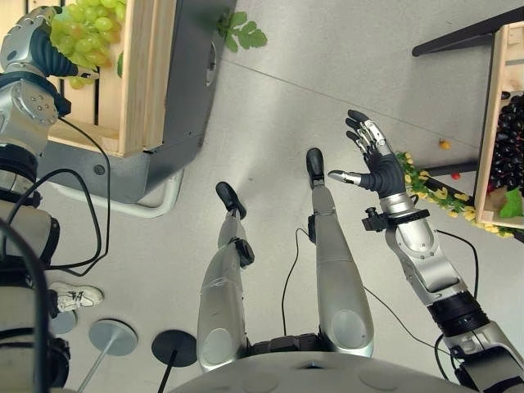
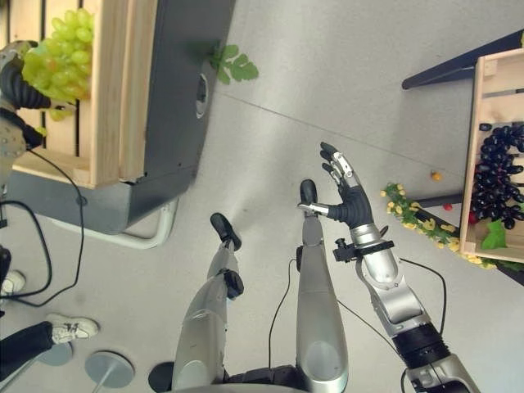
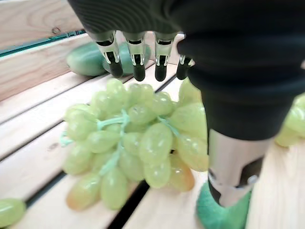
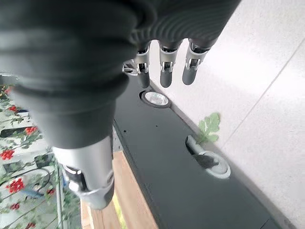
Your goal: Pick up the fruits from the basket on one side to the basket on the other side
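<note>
Pale grey floor (image 1: 270, 123) runs between two slatted wooden crates, one on each side of the robot. On the robot's left, the light wooden slatted crate (image 1: 135, 82) sits on a dark grey box-shaped stand (image 1: 188, 74). The left hand (image 1: 61, 45) is over this crate, and a bunch of pale green grapes (image 3: 128, 143) lies on the slats directly beneath its fingers (image 3: 138, 59). In the left wrist view the fingers hang straight and relaxed just above the bunch, their dark tips beside its far edge and seemingly clear of it, while the thumb (image 3: 228, 171) comes down on the near side of the grapes; whether the thumb touches the fruit is hard to tell. A smooth green oval fruit (image 3: 90, 59) lies on the slats just beyond the fingertips, and a loose green grape (image 3: 9, 212) sits apart from the bunch.

The right hand (image 1: 372, 160) is raised over the floor with its fingers spread wide and its palm empty. Well past those fingers, on the robot's right, a second wooden slatted crate (image 1: 495, 98) holds a bunch of dark purple grapes (image 1: 509, 151). A garland of small yellow flowers (image 1: 438, 195) lies on the floor between the right hand and that crate.
</note>
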{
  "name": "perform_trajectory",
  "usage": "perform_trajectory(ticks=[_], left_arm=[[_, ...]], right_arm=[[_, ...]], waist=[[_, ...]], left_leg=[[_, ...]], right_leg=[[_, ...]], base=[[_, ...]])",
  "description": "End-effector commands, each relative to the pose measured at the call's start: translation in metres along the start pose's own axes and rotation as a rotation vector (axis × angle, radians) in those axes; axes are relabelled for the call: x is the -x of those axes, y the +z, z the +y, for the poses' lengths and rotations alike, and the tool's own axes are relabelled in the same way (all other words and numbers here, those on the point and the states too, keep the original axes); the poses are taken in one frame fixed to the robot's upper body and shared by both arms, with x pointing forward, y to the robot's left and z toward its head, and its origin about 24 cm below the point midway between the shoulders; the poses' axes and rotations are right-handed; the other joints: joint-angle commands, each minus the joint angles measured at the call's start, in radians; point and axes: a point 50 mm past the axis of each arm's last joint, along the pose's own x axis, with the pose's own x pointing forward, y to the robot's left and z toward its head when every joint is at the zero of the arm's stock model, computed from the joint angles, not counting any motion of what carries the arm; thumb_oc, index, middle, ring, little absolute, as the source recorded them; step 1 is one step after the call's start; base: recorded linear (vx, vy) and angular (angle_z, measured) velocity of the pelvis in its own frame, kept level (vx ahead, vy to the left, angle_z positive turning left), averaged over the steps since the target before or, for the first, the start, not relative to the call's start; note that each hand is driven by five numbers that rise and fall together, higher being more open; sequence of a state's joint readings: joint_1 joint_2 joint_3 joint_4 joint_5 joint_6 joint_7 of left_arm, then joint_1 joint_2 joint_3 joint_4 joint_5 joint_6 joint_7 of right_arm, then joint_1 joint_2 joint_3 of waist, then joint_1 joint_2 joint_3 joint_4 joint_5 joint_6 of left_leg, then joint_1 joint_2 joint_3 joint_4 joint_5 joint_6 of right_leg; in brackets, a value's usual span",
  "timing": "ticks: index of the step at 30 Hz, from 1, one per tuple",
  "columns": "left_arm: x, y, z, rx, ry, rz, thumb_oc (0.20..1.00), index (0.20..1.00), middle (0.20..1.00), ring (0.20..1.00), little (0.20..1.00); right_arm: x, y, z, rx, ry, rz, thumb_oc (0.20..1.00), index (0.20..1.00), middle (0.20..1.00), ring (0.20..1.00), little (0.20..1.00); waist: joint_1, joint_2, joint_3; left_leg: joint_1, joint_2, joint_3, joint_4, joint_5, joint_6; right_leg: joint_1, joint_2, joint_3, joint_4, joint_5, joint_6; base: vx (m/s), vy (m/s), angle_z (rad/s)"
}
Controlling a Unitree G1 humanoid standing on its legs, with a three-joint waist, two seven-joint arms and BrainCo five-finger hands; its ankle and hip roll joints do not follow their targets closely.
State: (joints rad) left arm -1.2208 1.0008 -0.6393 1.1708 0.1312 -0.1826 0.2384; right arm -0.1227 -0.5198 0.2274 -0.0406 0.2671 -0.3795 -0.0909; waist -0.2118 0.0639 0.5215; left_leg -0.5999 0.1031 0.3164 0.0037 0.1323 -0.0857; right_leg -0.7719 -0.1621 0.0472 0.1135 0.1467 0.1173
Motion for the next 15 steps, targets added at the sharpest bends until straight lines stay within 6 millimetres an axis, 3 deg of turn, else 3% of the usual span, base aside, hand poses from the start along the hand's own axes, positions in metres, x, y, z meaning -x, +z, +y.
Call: perform_trajectory(ticks=[1,15], left_arm=[[-0.006,-0.011,0.063,0.073,0.208,0.046,1.0,1.0,1.0,1.0,1.0],[-0.013,0.009,0.085,0.023,0.248,-0.01,1.0,1.0,1.0,1.0,1.0]], right_arm=[[0.006,0.014,-0.004,-0.032,-0.027,-0.083,1.0,1.0,1.0,1.0,1.0],[0.018,0.012,-0.007,0.01,0.017,-0.052,1.0,1.0,1.0,1.0,1.0]], waist=[[-0.002,-0.066,-0.002],[-0.015,-0.047,-0.002]], left_leg=[[-0.058,-0.008,-0.02,0.252,-0.181,-0.018],[-0.085,-0.033,-0.014,0.252,-0.194,-0.003]], right_leg=[[0.054,-0.015,0.035,-0.107,0.087,0.101],[0.012,-0.024,0.043,-0.098,0.087,0.107]], base=[[0.05,0.067,0.0],[0.02,0.04,0.01]])
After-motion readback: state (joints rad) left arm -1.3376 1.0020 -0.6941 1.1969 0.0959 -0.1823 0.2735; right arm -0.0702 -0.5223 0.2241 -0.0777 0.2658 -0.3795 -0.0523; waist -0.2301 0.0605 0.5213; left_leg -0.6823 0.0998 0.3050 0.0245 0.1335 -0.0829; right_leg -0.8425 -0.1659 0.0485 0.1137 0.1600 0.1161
